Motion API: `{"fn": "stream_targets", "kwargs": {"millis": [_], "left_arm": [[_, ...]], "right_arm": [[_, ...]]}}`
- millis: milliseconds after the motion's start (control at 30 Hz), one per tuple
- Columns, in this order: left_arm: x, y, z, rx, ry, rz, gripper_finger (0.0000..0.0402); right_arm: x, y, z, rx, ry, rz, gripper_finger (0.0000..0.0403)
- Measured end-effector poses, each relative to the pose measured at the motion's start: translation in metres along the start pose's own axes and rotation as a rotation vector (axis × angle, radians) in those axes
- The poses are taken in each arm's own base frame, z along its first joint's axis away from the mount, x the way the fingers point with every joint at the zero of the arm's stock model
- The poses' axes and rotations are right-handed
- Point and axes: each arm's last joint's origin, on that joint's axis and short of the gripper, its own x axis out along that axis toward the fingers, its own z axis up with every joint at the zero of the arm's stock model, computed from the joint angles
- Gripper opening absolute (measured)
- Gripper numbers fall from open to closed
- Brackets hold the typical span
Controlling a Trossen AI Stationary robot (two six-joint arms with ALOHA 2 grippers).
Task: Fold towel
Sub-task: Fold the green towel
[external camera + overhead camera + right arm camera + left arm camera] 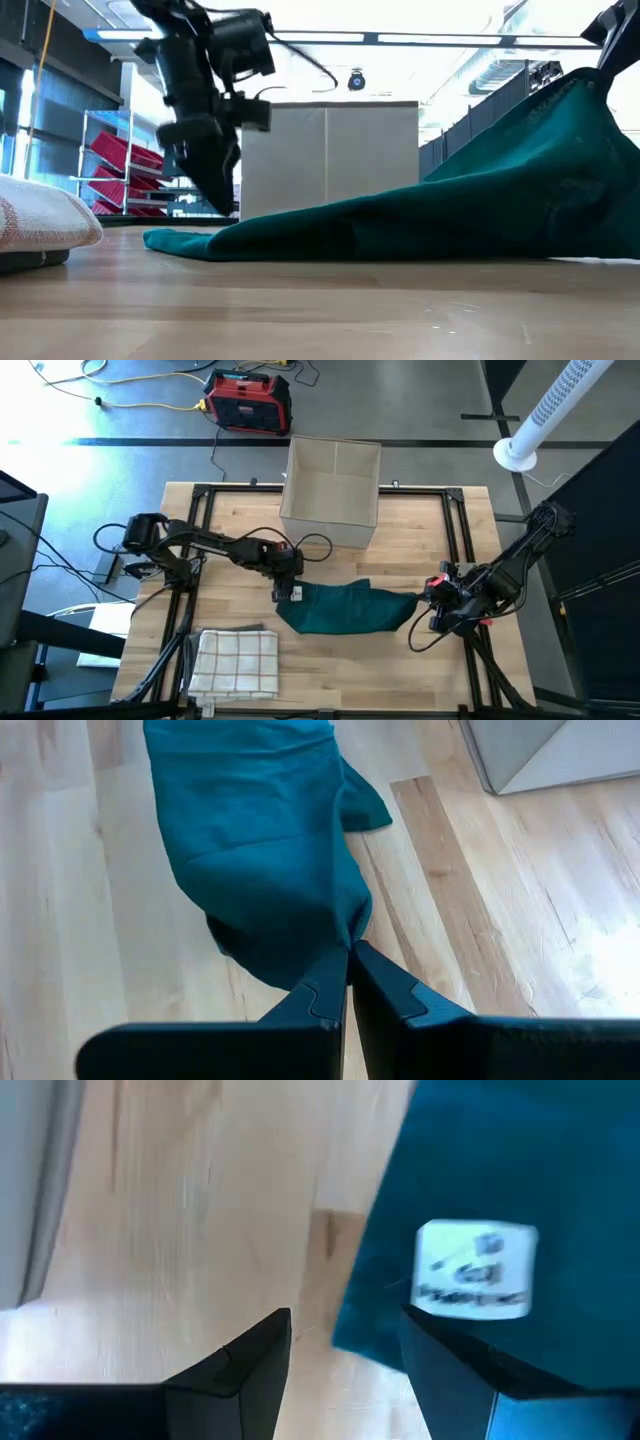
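Here the teal towel lies bunched on the wooden table, stretched between the two claws. The right claw is clamped on the towel's right end, its two dark fingers pressed together with a pinch of cloth between them. In the low view that end rises off the table toward the claw, while the rest slopes down and flattens out on the wood toward the left claw.

The left claw stands over the towel's other end, its jaws apart and holding nothing. In its wrist view the fingers straddle the towel's edge: one is over bare wood, the other over the cloth. A white label sewn on the towel shows just ahead of that second finger; its print is too blurred to read. In the low view this claw hangs point-down just above the table, at the thin flat end of the towel; whether the tips touch the cloth I cannot tell.

Beyond the left claw, toward the table's far edge, stands an open cardboard box. Nearer the front edge, on the left claw's side and well apart from the teal towel, lies a folded checked cloth. Past the table, on the floor, sits a red and black case.
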Motion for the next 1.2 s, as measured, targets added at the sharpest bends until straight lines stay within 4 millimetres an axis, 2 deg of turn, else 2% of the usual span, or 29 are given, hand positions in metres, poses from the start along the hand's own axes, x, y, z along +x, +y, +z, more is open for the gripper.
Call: {"fn": "stream_targets", "kwargs": {"millis": [367,400,667,800,867,1000,1200], "left_arm": [[0.024,-0.003,-0.001,0.011,0.068,-0.004,0.0177],[0.024,-0.003,-0.001,0.003,0.066,0.005,0.0168],[0.023,0.003,-0.002,-0.082,0.063,0.077,0.0016],[0.017,0.003,-0.005,-0.172,0.072,0.121,0.0015],[0.006,-0.002,-0.004,-0.187,0.061,0.128,0.0009],[-0.032,-0.018,0.003,-0.182,-0.019,0.131,0.0004],[-0.115,-0.037,0.005,-0.185,-0.259,0.17,0.0002]], "right_arm": [[0.0,0.0,0.0,-0.018,-0.002,-0.001,0.0],[0.0,0.0,0.0,-0.018,-0.003,-0.001,0.0],[0.0,0.001,0.001,-0.008,-0.013,0.013,0.0],[0.0,0.004,0.004,0.011,-0.052,0.022,0.0],[-0.001,0.006,0.005,0.016,-0.075,0.04,0.0],[-0.005,0.012,0.01,-0.007,-0.122,0.09,0.0],[-0.039,0.018,0.03,-0.042,-0.272,0.146,0.0]]}}
